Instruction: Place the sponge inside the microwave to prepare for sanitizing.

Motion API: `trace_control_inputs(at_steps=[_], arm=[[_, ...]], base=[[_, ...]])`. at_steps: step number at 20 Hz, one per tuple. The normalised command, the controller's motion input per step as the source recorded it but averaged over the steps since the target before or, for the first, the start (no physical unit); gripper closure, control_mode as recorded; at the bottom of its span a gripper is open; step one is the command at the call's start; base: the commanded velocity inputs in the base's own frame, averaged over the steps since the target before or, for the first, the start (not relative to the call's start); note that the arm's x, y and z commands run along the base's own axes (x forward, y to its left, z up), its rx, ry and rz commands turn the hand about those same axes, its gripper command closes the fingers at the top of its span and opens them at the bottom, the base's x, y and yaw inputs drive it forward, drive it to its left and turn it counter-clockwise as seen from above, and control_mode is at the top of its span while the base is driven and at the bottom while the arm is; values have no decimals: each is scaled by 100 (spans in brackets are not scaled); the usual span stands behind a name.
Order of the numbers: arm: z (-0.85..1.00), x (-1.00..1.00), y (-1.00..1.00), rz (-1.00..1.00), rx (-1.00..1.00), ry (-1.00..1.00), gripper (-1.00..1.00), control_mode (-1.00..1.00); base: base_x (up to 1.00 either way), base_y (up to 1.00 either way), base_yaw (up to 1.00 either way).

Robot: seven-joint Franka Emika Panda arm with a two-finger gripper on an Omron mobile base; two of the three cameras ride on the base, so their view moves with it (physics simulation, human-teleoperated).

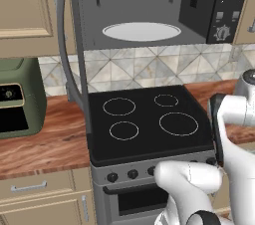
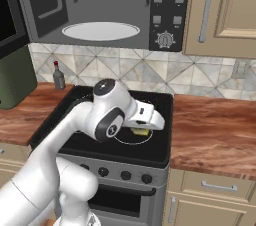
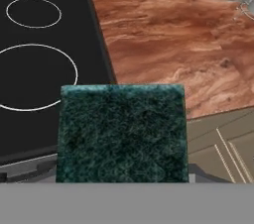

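Observation:
My gripper [image 2: 142,128] hangs in the air in front of the stove, near its right end, shut on the sponge [image 2: 141,131], whose yellow edge shows under the hand. In the hand view the sponge's [image 3: 121,134] dark green top lies close up and hides the fingertips. The microwave [image 1: 149,5] is mounted above the stove with its door [image 1: 69,35] swung open to the left. Its white oval turntable [image 1: 142,31] lies bare inside. From the right side the microwave [image 2: 107,10] sits well above and behind the hand.
The black stove top [image 1: 149,119] has several burner rings. An olive-green appliance [image 1: 20,97] stands on the left wooden counter, and a small bottle [image 2: 58,77] stands by the backsplash. To the right stretches more wooden counter [image 2: 215,135], with upper cabinets [image 2: 225,10] above it.

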Motion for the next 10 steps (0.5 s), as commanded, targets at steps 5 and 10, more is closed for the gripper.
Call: trace_control_inputs(at_steps=[5,10], arm=[[52,0,55,12,17,0,100,-100],[5,-5,54,14,20,0,100,-100]], base=[[0,0,0],[0,0,0]])
